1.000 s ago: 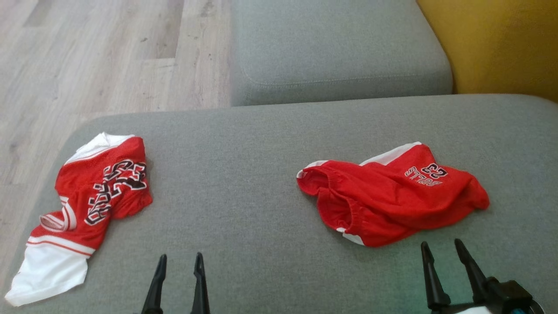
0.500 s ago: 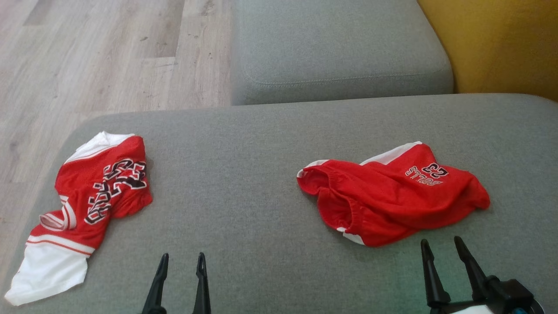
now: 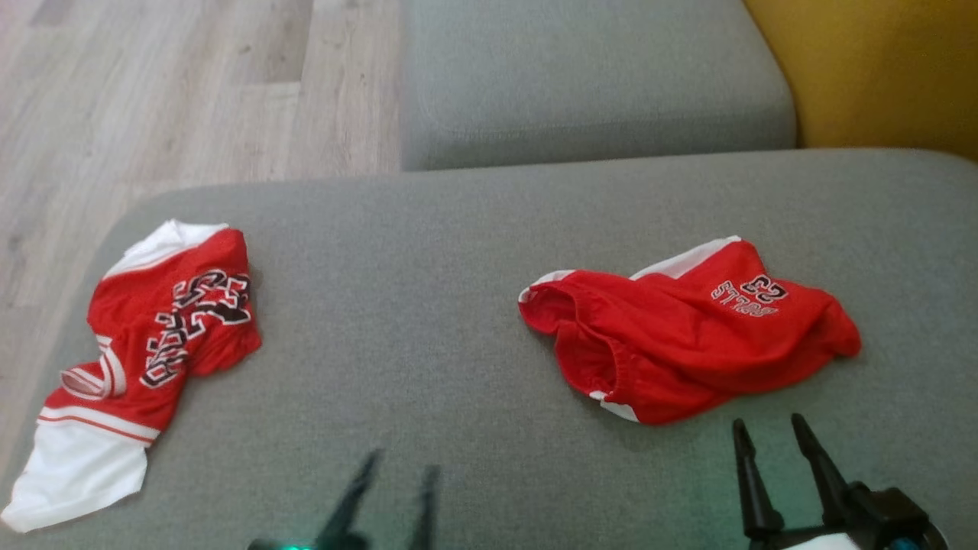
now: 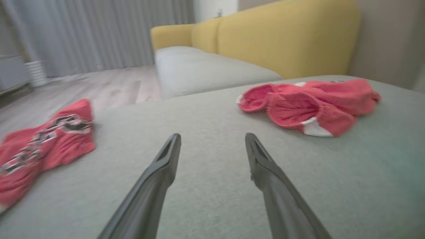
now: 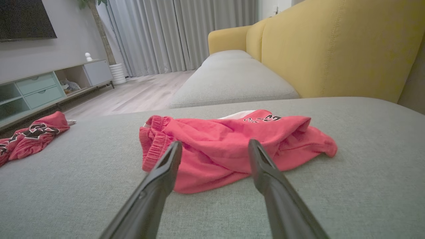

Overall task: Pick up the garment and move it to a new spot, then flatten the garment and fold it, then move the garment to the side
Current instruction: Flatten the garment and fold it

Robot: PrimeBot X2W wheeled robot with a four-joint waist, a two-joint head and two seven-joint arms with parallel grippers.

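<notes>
1. Sitting crumpled just right of centre in the head view are the red shorts (image 3: 688, 332), white side stripe and small lettering facing up, on the big grey cushion (image 3: 428, 290).
2. Over at the left edge of that frame there's a red and white jersey (image 3: 153, 336), also bunched up, with its white end near the lower left corner. It's well apart from the shorts.
3. The right gripper (image 3: 768, 422) is at the lower right, fingers spread apart with nothing between them, tips just below the shorts' near edge. I can't really tell if they're touching the cloth.
4. The left gripper (image 3: 403, 462) is at bottom centre and pretty blurry in the head view. Its own wrist view shows the fingers wide apart and empty, over bare cushion between the two garments.
5. Top of the frame has a second grey cushion (image 3: 596, 76), a yellow backrest (image 3: 879, 69) in the upper right, and wood floor (image 3: 153, 92) in the upper left.
</notes>
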